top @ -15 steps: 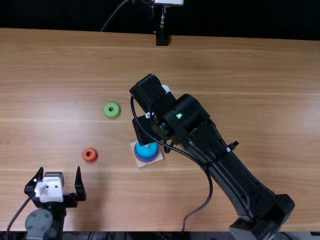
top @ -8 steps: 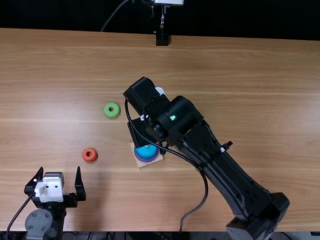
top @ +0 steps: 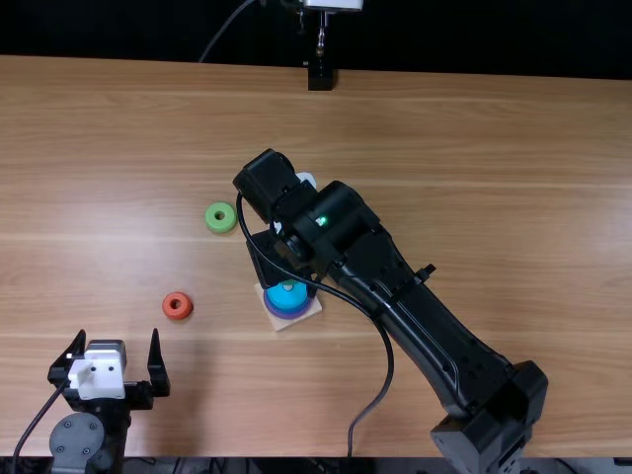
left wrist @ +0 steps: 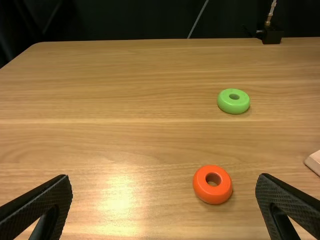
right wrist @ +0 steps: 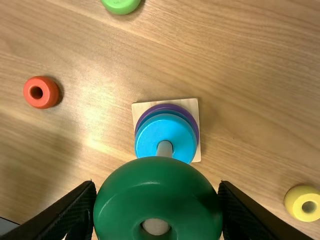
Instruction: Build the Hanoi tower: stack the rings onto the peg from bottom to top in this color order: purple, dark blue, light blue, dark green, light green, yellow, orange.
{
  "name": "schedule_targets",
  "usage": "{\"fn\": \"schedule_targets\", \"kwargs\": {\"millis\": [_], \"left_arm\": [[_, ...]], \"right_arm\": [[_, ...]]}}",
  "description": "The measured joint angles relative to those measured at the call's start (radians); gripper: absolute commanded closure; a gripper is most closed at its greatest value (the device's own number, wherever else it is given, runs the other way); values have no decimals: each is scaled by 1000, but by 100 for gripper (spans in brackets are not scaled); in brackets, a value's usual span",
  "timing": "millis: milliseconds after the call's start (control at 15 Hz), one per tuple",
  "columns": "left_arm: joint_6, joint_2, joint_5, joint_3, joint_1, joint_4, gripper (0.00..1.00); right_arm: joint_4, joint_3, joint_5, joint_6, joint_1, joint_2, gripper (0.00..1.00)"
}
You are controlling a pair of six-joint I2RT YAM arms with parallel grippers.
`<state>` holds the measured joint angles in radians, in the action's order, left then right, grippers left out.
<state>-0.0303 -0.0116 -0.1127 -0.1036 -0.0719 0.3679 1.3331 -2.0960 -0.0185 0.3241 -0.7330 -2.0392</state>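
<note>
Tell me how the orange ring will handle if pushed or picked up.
The orange ring lies flat, so a push would likely slide it, not roll it. Its thick, rounded body looks stiff; its smooth, glossy surface might be slightly slippery.

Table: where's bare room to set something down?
Top view: open wood lies beyond the light green ring to the far edge, and left of the orange ring. Crowded: the base, under the right gripper and its dark green ring.
</note>
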Motion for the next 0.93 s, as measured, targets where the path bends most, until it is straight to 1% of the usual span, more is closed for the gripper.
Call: {"fn": "schedule_targets", "kwargs": {"millis": [67, 200, 467, 667, 800, 933], "left_arm": [[0, 0, 0, 0, 0, 0, 0], [0, 0, 0, 0, 0, 0, 0], [0, 0, 0, 0, 0, 0, 0], [-1, 0, 0, 0, 0, 0, 0], [0, 0, -1, 0, 0, 0, 0], [0, 0, 0, 0, 0, 0, 0]], "right_arm": [[6, 0, 0, 0, 0, 0, 0], [32, 0, 1, 0, 0, 0, 0], [23, -6, 0, 0, 1, 0, 0], [19, -78, 1, 0, 1, 0, 0], [-1, -111, 1, 2, 1, 0, 0], [-57, -111, 1, 3, 9, 0, 0]]}}
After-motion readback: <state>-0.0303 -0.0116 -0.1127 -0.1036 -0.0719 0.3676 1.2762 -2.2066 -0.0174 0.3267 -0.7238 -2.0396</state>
